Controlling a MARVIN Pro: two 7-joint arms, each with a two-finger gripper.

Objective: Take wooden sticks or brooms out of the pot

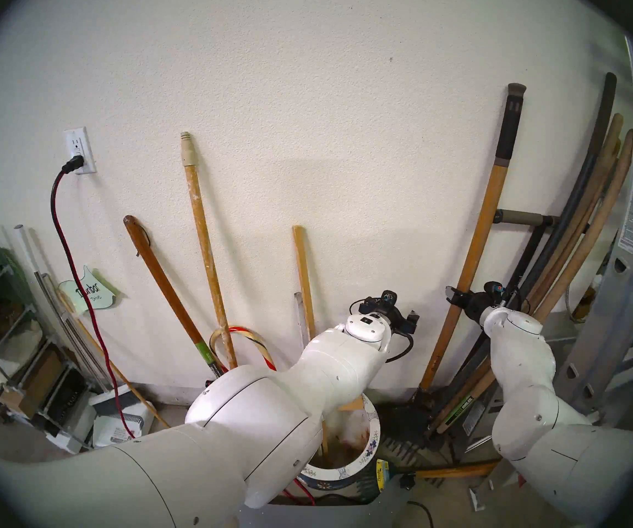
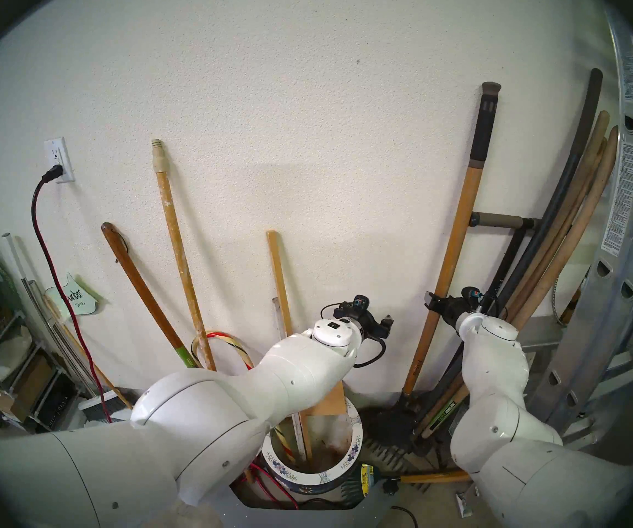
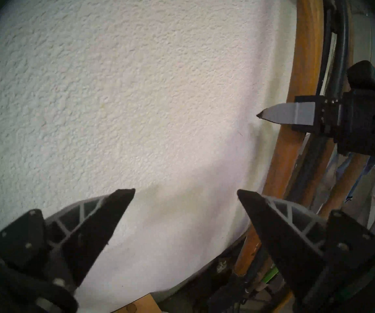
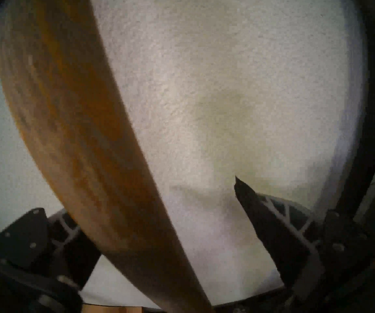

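**Head left.** Take the pot [image 1: 374, 428] as your landmark. The thick orange-brown shaft [image 1: 471, 256] is out of it. It stands on the floor to the pot's right and leans on the wall, black sleeve up. Your right fingers [image 1: 452, 293] straddle it, well above the pot's rim. The thin pale stick [image 1: 303, 272] rises from the pot's far side, nearly upright against the wall. Your left fingers [image 1: 410, 319] hang above the pot, to the right of that stick and clear of it. By my judgement the left arm is the nearer one for it, and the reach is sideways to the left, across the stick's long axis.

**Head right.** Here you see what the left arm hid before: the thin pale stick [image 2: 278, 272] has its foot down inside the pot [image 2: 357, 435].

**Left wrist.** Your left fingers [image 3: 105, 215] are spread wide with only bare wall between them. The stick is not in this view, so you must turn left to find it. The thick orange-brown shaft [image 3: 304, 57] and one of the right fingers [image 3: 295, 116] show at the right edge.

**Right wrist.** The right fingers [image 4: 261, 215] are spread. The thick orange-brown shaft [image 4: 69, 102] lies by the left one, and a wide gap of wall separates it from the other. It is not pinched, and the pot is out of sight.
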